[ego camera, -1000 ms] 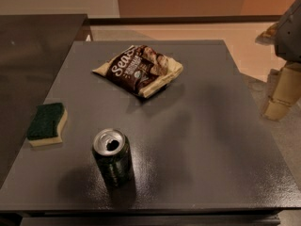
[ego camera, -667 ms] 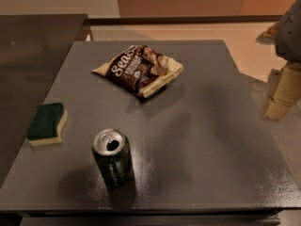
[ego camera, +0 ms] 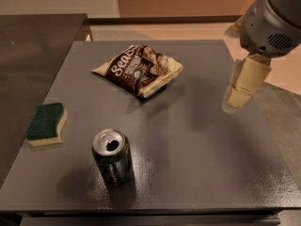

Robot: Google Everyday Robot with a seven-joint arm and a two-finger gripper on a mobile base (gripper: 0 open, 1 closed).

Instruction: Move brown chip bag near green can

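One tool (ego camera: 242, 86) hangs over the desk (ego camera: 197, 140) by its right edge; it is released. The brown chip bag (ego camera: 139, 69) lies toward the far edge, well apart from the green can (ego camera: 112, 157), which stands upright near the near edge with its top opened. A sponge (ego camera: 45, 124) sits by the left edge.

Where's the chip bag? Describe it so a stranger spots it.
On the grey table, look far middle, left of the gripper over the right side. The chip bag lies there: crinkly brown with white lettering, unlike the upright green can and the sponge nearer.
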